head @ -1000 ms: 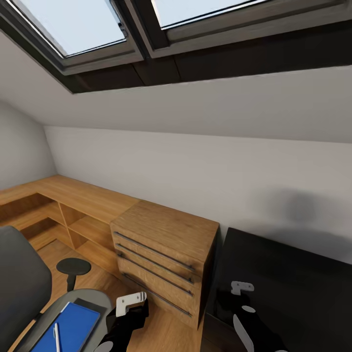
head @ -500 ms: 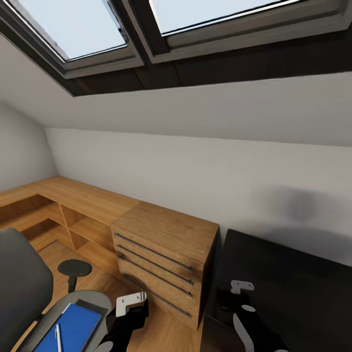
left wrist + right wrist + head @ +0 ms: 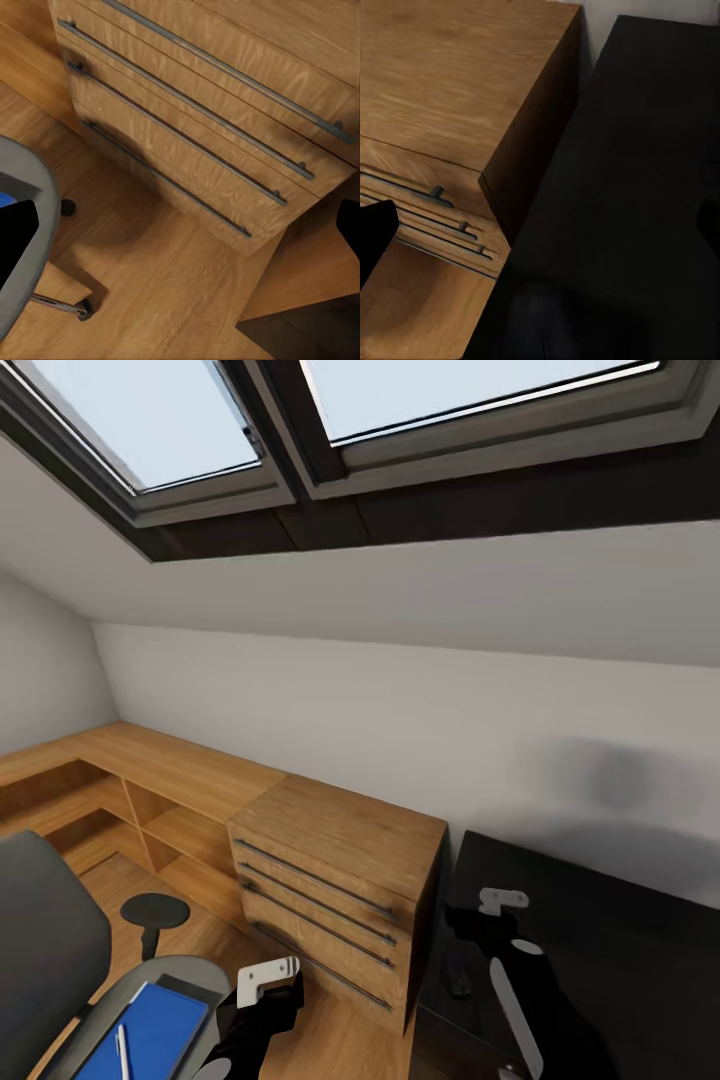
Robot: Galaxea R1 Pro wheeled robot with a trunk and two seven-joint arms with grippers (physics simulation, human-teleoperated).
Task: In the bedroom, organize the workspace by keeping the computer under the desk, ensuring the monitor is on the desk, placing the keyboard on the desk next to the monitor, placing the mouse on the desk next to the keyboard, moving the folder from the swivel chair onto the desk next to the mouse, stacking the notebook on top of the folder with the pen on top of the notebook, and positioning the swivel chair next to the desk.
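Down at the lower left, the blue folder (image 3: 150,1032) with the pen (image 3: 121,1051) on it sits on the swivel chair (image 3: 60,970), while both pincers, left (image 3: 268,977) and right (image 3: 500,901), hang released, apparently ready to grab.

Pale daylight is coming in through the two slanted dark-framed skylights (image 3: 300,420), lighting the white sloped wall (image 3: 400,690) evenly. A soft grey shadow is smudging that wall above the matte black desk top (image 3: 620,950), which is swallowing detail. Straight lines are staying straight out to the head view's edges. All renders are looking slightly soft, without glare.
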